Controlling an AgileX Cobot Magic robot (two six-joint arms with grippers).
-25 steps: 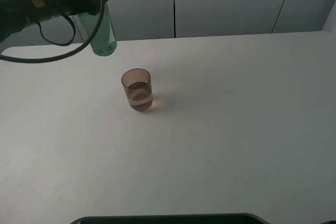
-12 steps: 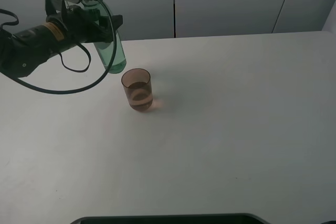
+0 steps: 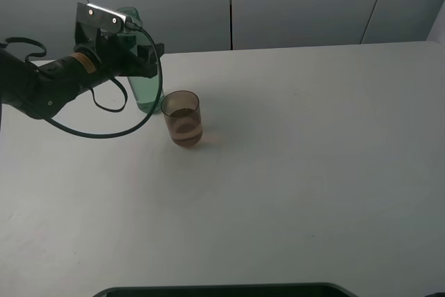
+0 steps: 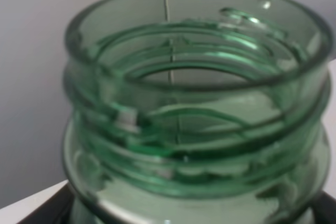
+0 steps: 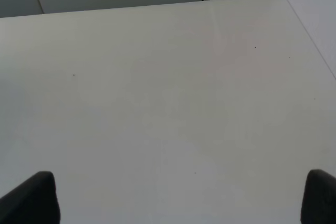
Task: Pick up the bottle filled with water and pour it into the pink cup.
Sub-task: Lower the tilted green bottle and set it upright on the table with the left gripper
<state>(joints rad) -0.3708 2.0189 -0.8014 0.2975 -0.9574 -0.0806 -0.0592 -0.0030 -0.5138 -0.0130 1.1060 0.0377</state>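
Observation:
The bottle (image 3: pixel 147 92) is green and see-through, standing upright just left of the pink cup (image 3: pixel 183 119) with its base at or close to the white table (image 3: pixel 313 158). My left gripper (image 3: pixel 135 55) is shut on the bottle's upper part. The bottle's open threaded neck (image 4: pixel 194 103) fills the left wrist view. The pink cup stands upright with some liquid in its lower part. In the right wrist view my right gripper (image 5: pixel 173 200) is open over bare table, with one dark fingertip (image 5: pixel 31 198) in each bottom corner of the picture. It does not show in the exterior high view.
A black cable (image 3: pixel 104 133) loops down from the left arm toward the table, left of the cup. Grey wall panels (image 3: pixel 299 5) stand behind the table's far edge. A dark edge (image 3: pixel 222 290) runs along the near side.
The left arm has come down and toward the cup with the bottle. The bottle has gone from high above the table down to beside the cup.

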